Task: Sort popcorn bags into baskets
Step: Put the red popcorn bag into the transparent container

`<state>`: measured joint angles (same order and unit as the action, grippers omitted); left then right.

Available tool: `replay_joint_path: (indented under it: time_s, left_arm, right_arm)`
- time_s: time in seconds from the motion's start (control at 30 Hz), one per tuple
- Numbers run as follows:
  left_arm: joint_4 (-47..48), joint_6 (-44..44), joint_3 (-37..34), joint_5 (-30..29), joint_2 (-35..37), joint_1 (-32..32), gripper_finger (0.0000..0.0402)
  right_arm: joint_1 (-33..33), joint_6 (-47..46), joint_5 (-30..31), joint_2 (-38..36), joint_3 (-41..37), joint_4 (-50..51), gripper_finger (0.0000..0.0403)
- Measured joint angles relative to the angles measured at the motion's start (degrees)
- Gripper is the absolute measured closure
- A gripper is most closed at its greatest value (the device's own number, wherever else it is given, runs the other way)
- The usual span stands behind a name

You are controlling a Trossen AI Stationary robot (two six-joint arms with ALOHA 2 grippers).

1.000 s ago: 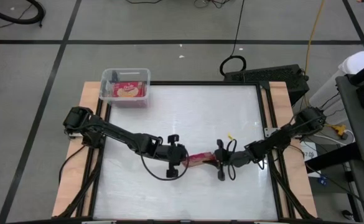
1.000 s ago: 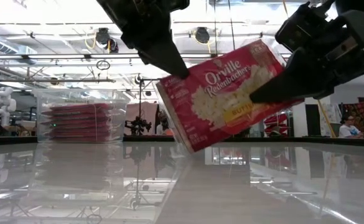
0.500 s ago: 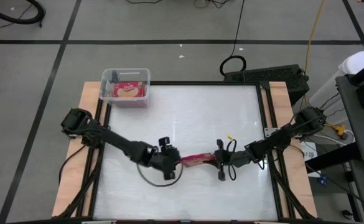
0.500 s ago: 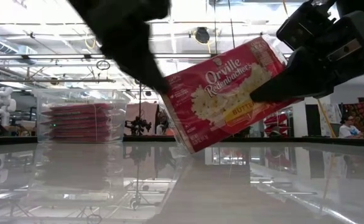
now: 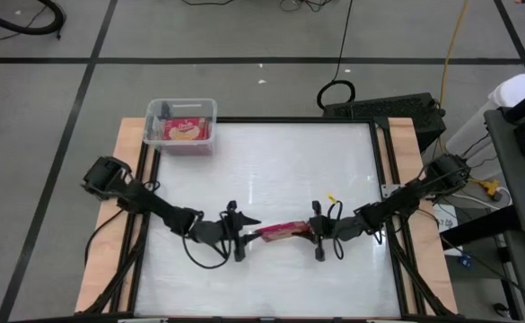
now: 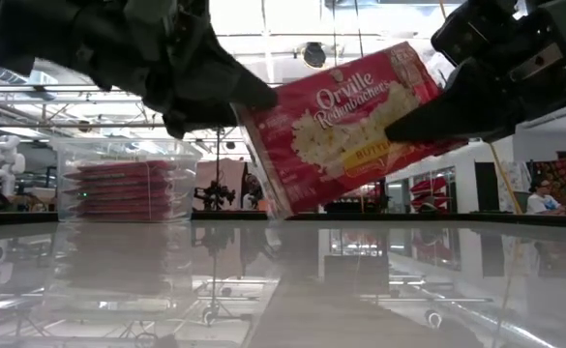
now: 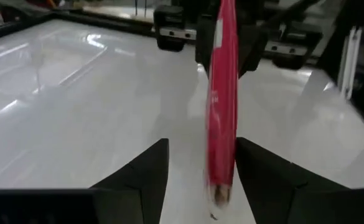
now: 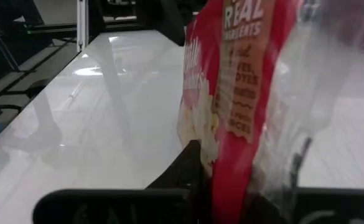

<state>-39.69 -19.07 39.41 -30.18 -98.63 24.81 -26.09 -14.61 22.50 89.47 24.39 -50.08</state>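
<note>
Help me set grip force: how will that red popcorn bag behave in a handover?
The popcorn bag, pinched at one end by the right gripper, juts out flat above the table, so it's probably fairly stiff and light. Its glossy wrapper may slip. The left gripper stands open around its free end.

Both arms stretched low toward table centre, grippers facing each other: left gripper (image 5: 244, 232) fingers (image 7: 145, 171) spread apart, straddling one end of a popcorn bag (image 5: 280, 231); right gripper (image 5: 314, 235) clamped shut on its other end, holding it off the surface.
</note>
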Motion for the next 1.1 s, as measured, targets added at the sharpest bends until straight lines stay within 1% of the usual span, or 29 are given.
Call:
replay_joint_path:
  time_s: [0.07, 0.13, 0.27, 0.33, 0.47, 0.53, 0.6, 0.67, 0.77, 0.9, 0.97, 1.03, 1.1]
  left_arm:
    - [-5.3, 0.8, -2.1, 0.1, -0.7, -0.1, 0.0217]
    - [-8.7, 2.1, -2.7, 0.8, -1.8, -0.1, 0.0217]
    - [-8.9, 4.1, -2.4, 4.5, -3.1, -0.4, 0.0218]
    - [-11.2, 4.2, -2.2, 4.7, -4.1, -0.5, 0.0218]
    - [-19.3, 7.4, -2.2, 4.9, -6.6, -0.8, 0.0218]
    - [-20.5, 8.8, -2.2, 5.0, -7.3, -0.8, 0.0222]
    - [-20.5, 8.9, -2.2, 5.1, -7.3, -1.2, 0.0236]
    - [-20.5, 8.9, -2.2, 5.0, -7.3, -1.6, 0.0261]
    - [-20.6, 9.6, -2.2, 4.9, -7.3, -1.8, 0.031]
    - [-20.2, 11.4, -2.2, 5.1, -7.3, -2.2, 0.0378]
    - [-20.1, 13.6, -2.2, 5.1, -7.2, -2.3, 0.0384]
    - [-19.3, 14.3, -2.2, 5.3, -6.0, -2.5, 0.0376]
    - [-18.1, 14.5, -2.3, 6.1, -3.6, -3.0, 0.0365]
  right_arm:
    - [0.0, 0.5, 0.1, 0.0, 0.0, -1.0, 0.0389]
    - [0.0, 0.6, 0.1, 0.0, 0.0, -1.2, 0.0389]
    - [0.0, 1.0, 0.1, 0.0, 0.0, -2.2, 0.0389]
    - [0.0, 1.0, 0.2, 0.0, 0.0, -2.3, 0.0389]
    - [0.0, 0.9, 0.3, 0.0, 0.0, -2.4, 0.0389]
    - [0.0, 0.9, 0.3, 0.0, 0.0, -2.4, 0.0389]
    - [0.0, 0.9, 0.3, 0.0, 0.0, -2.4, 0.0389]
    - [0.0, 0.8, 0.4, 0.0, 0.0, -2.4, 0.0389]
    - [0.0, 0.8, 1.7, 0.0, 0.0, -2.3, 0.0389]
    - [0.0, 0.8, 1.8, 0.0, 0.0, -1.9, 0.0389]
    - [0.0, 1.0, 1.7, 0.0, 0.0, -1.7, 0.0387]
    - [0.0, 1.0, 2.1, 0.0, 0.0, -1.9, 0.0381]
    - [0.0, 1.2, 5.1, 0.0, 0.1, -2.9, 0.037]
